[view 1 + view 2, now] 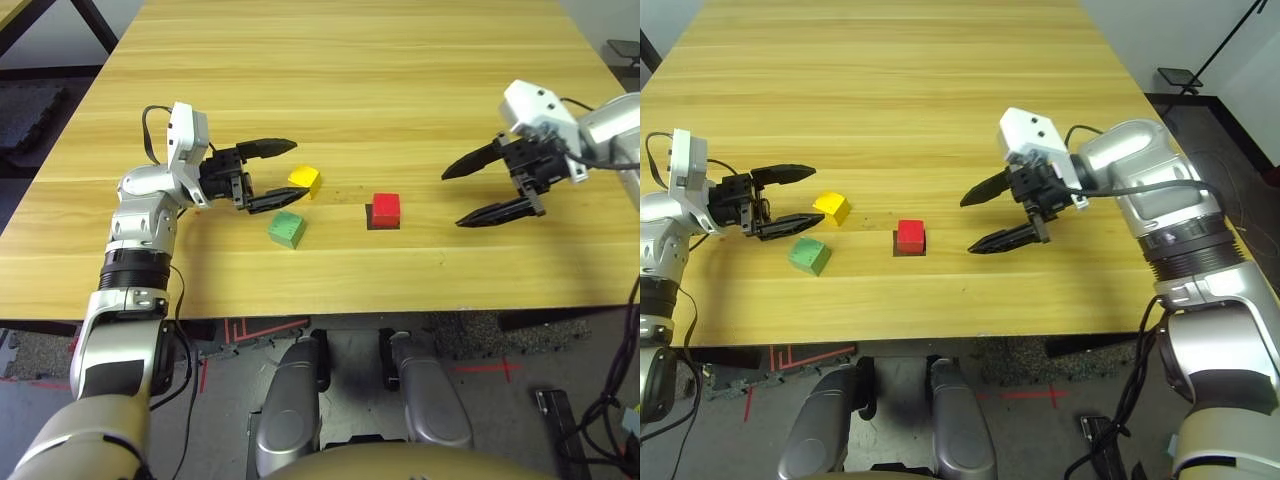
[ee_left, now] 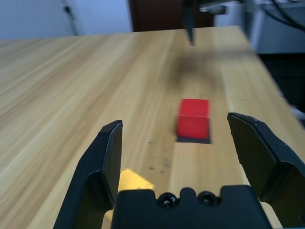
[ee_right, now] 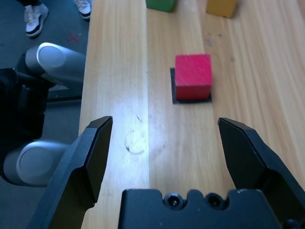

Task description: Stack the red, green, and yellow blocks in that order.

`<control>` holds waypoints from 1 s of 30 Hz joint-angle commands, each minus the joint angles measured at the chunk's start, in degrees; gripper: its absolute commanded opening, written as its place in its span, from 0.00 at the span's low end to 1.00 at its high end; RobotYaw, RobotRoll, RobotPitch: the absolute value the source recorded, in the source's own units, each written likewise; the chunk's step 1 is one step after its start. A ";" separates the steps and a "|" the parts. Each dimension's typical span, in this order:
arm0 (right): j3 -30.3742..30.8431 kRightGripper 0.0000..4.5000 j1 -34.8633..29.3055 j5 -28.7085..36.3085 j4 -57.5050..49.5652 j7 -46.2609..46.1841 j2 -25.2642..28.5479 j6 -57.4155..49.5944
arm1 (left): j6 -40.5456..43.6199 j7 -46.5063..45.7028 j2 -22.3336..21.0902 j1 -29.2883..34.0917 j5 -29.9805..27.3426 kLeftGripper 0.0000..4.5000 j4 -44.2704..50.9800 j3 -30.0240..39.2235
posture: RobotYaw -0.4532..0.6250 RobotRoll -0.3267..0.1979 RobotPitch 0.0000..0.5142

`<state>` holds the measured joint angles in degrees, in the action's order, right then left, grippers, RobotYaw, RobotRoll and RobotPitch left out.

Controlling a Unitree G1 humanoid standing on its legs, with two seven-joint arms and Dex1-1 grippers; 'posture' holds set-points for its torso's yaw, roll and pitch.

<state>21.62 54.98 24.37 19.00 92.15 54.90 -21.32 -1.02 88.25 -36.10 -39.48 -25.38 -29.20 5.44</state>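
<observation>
Light was bright and even over the counter, falling mostly from above. The red block cast only a short soft shadow. A pale glare patch lay on the wood in the right wrist view, near a faint pencilled ring. In the left wrist view the red block and far counter edge were soft and blurred.

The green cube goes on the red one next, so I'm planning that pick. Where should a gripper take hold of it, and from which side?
Probably from above, with the fingers closing on two opposite side faces of the green block. It lies flat on the table, turned slightly askew, so the wrist should match that angle. The open left gripper is nearest. The yellow block lies close beyond it, apart, so choose the faces that keep the fingers clear of it.
</observation>
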 commanded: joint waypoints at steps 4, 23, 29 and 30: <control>-4.81 0.99 -3.69 2.13 -0.82 0.35 3.79 -0.77 | -2.40 4.25 -7.07 0.89 -1.88 1.00 -1.81 -5.42 | 0.61 0.67 0.43; -12.57 0.99 -8.45 -0.48 -7.06 -1.17 2.39 -5.97 | -23.61 4.25 -13.23 -7.37 -7.62 1.00 -16.78 -30.27 | 0.57 0.66 0.39; -13.38 0.99 -9.33 -0.16 -9.13 -1.51 2.19 -7.29 | -26.65 4.25 -12.43 -9.37 -7.27 1.00 -20.26 -33.33 | 0.56 0.67 0.39; -13.46 0.99 -9.36 -0.20 -9.25 -1.61 2.12 -7.40 | -27.09 4.25 -12.37 -9.68 -7.16 1.00 -20.80 -33.69 | 0.56 0.67 0.39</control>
<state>9.35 46.31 24.16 10.98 90.68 57.25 -28.26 -26.91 92.06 -48.35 -48.84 -32.35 -48.87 -27.00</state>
